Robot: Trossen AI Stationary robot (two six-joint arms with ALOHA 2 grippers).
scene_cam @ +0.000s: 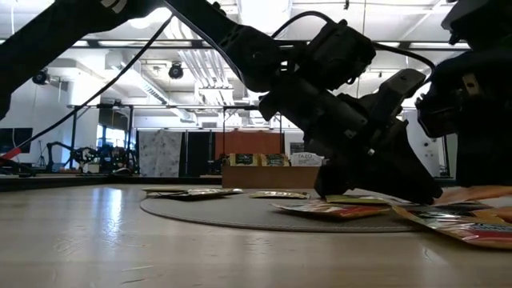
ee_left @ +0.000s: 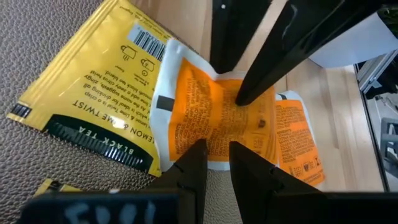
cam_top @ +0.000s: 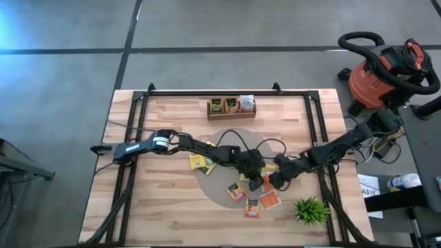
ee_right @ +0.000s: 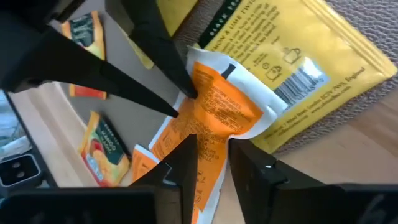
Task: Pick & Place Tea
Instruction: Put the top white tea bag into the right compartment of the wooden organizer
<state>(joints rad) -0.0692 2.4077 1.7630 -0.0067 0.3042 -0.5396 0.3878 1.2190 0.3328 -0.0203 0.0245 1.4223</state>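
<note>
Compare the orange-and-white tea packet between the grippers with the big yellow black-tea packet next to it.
Colour: the orange-and-white tea packet has a white border; the yellow black-tea packet has a dark band along one edge.
Pose: the orange one looks buckled and overlaps the yellow one's edge; the yellow one lies flat on the grey round mat.
Contact: the left gripper and right gripper both close on the orange one; neither touches the yellow.
Both carry printed text.
</note>
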